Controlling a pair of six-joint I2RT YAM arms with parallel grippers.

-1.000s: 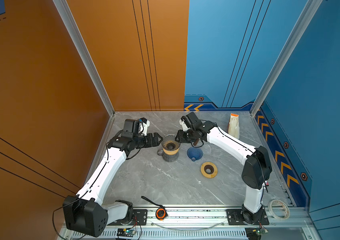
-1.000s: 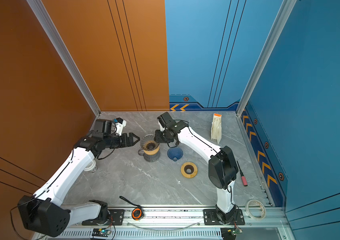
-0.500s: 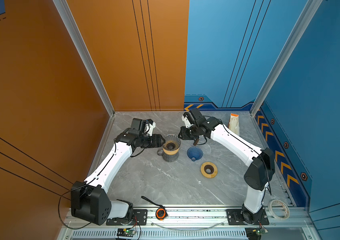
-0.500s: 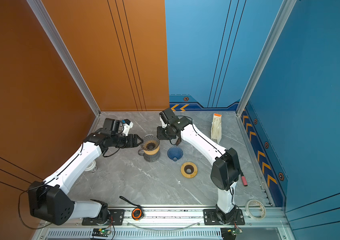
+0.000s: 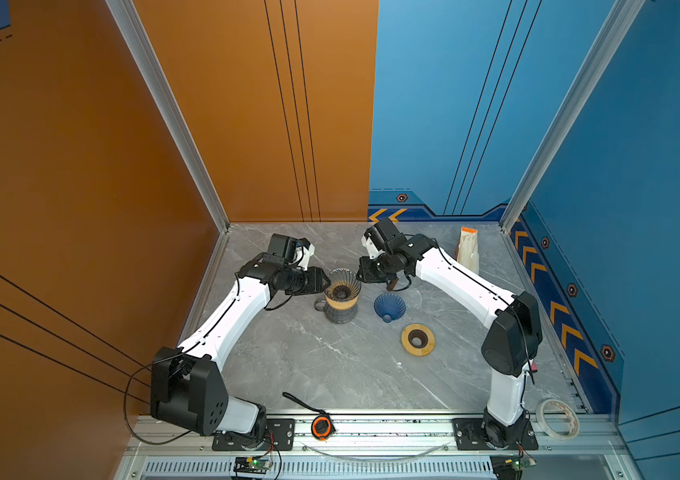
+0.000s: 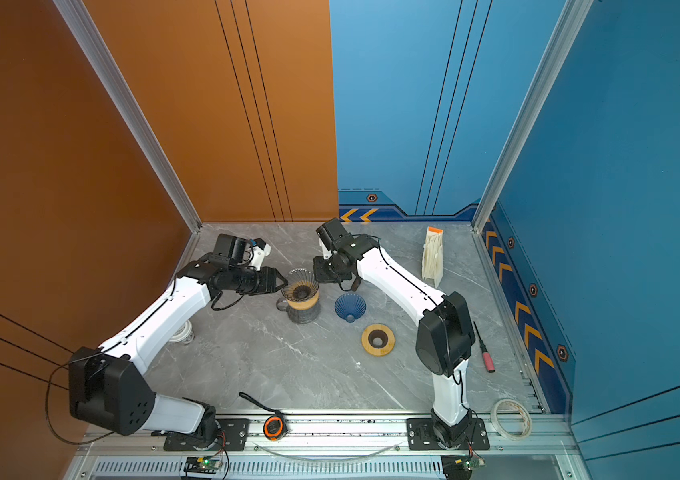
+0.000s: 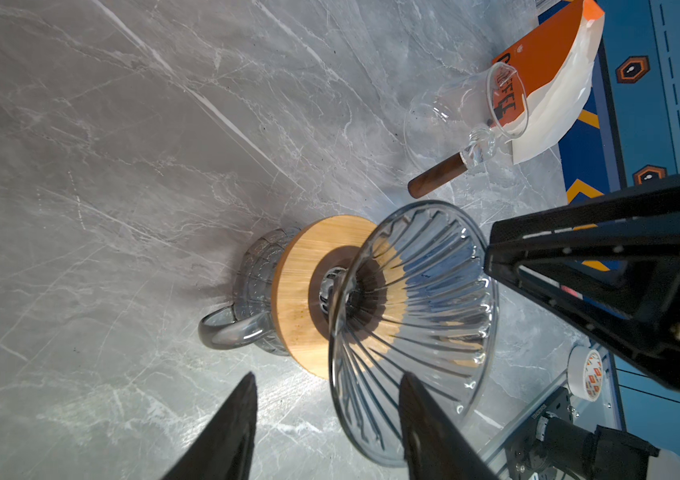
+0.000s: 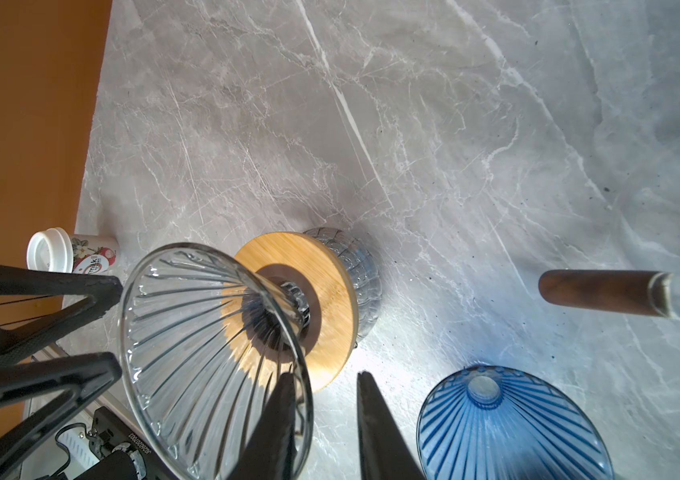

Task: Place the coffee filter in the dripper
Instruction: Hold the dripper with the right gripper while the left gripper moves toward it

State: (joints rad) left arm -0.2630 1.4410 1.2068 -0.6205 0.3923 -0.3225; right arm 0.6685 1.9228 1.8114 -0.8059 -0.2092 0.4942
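Left gripper (image 7: 328, 376): jaws apart but narrowed since a second ago, brought forward to just outside rim of clear ribbed glass dripper (image 7: 413, 316). Right gripper (image 8: 326, 374): jaws held slightly apart at opposite rim, nothing clamped. Dripper seen empty, seated on round wooden collar (image 7: 309, 291) over grey glass mug (image 7: 255, 286). White paper filter pack with orange top (image 5: 468, 253) stood by back wall, well apart. Judged: dripper not yet held, filter not yet fetched.

Clear ribbed dripper (image 5: 342, 284) upright on mug (image 5: 340, 315)
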